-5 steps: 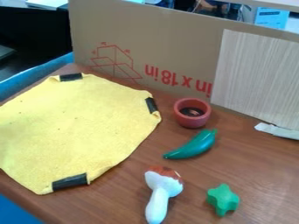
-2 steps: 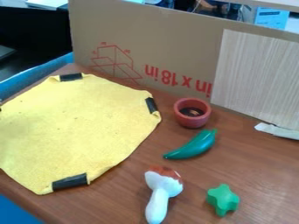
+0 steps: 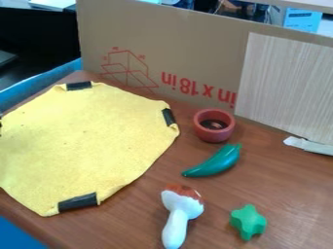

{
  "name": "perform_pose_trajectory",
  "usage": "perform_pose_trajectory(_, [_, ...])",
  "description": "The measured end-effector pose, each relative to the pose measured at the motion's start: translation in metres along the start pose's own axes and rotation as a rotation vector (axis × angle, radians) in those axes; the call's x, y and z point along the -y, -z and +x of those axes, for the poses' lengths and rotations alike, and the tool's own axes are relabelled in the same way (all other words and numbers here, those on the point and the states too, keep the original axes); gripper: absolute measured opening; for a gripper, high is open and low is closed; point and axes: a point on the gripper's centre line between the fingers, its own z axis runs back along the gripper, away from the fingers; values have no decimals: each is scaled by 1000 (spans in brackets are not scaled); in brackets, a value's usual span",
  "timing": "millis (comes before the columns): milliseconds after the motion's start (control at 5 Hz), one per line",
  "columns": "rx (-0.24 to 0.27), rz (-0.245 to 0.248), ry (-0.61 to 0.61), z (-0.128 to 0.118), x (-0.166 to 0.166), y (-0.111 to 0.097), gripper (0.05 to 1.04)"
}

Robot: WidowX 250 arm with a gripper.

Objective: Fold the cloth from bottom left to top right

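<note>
The yellow cloth (image 3: 84,141) lies spread over the left part of the brown table, its left side running out past the view's left edge. Black tape marks its top corner, its right corner and its bottom corner. The edges are slightly curled near the right and bottom tape. A small dark sliver (image 3: 1,127) touches the cloth's left side at the view's edge; I cannot tell what it belongs to.
Right of the cloth stand a red bowl (image 3: 199,132), a green pepper (image 3: 218,163), a white and brown mushroom (image 3: 179,214) and a green star shape (image 3: 248,222). A cardboard wall (image 3: 189,53) rises behind the table (image 3: 286,180).
At the left edge of the view, the dark sliver has come in beside the cloth and now sits a little lower and shows more. The cloth's other edges and the objects have not moved.
</note>
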Motion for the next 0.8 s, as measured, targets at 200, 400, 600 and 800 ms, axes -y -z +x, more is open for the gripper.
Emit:
perform_pose_trajectory(200, [-5,16,11,-8,1,9,999])
perform_pose_trajectory(400, [-4,31,26,-9,0,10,970])
perform_pose_trajectory(600, [-13,45,19,-11,1,13,695])
perform_pose_trajectory(800, [-23,40,12,-10,2,12,390])
